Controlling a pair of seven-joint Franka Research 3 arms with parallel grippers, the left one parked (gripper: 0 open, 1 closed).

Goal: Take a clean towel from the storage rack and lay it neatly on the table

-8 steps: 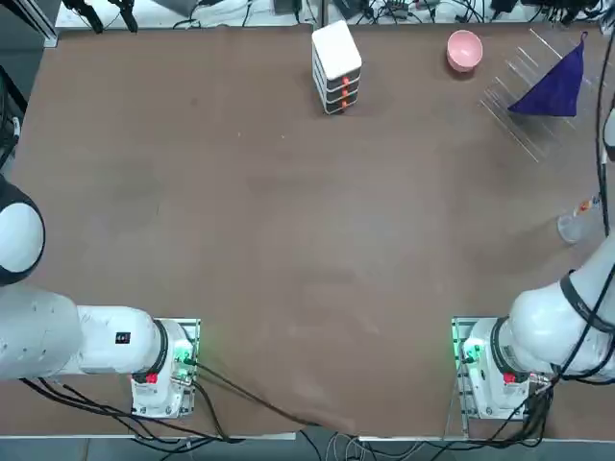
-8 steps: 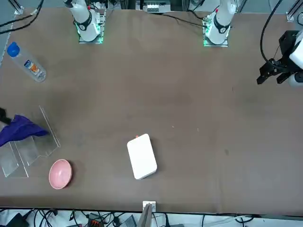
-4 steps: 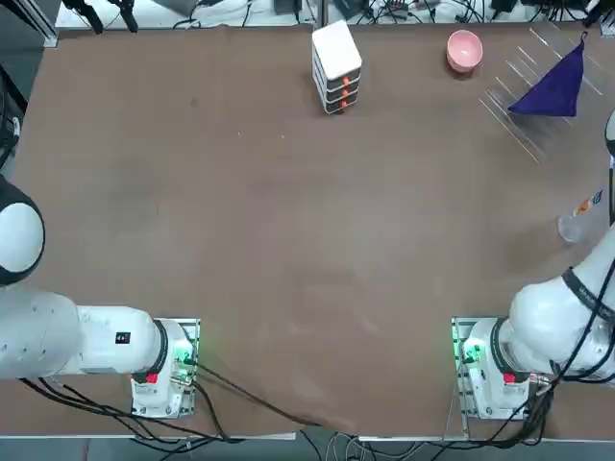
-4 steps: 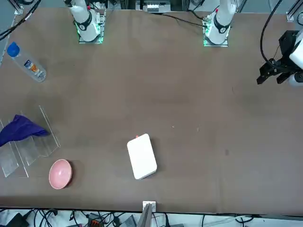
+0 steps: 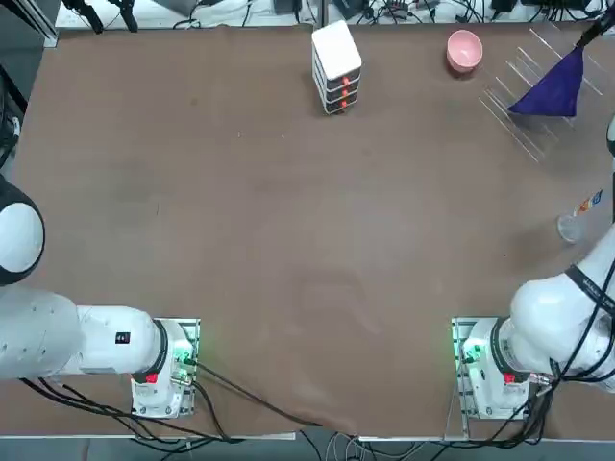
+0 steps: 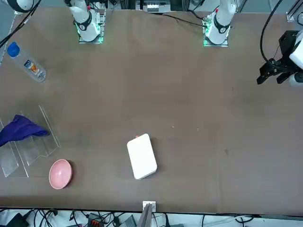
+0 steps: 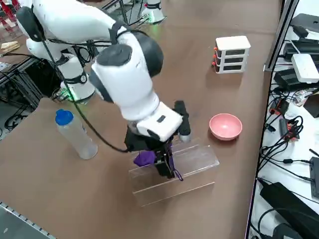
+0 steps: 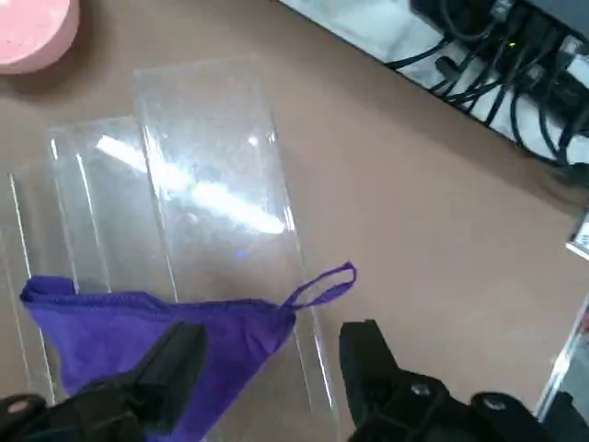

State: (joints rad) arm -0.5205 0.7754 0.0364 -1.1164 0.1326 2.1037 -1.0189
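The deep purple towel hangs over the clear rods of the storage rack at the far right corner of the brown table. In the side view my right gripper reaches down onto the rack, right at the towel. The wrist view shows the gripper open, its two black fingers standing either side of the towel's looped corner. From the front, the towel drapes over the rack and the gripper is out of the picture.
A pink bowl sits just beside the rack. A white stacked box with orange marks stands at the far edge. A clear bottle with a blue cap stands near my right arm. Cables lie beyond the table's far edge.
My right gripper has come down at the rack. The towel hangs as before on the rods.
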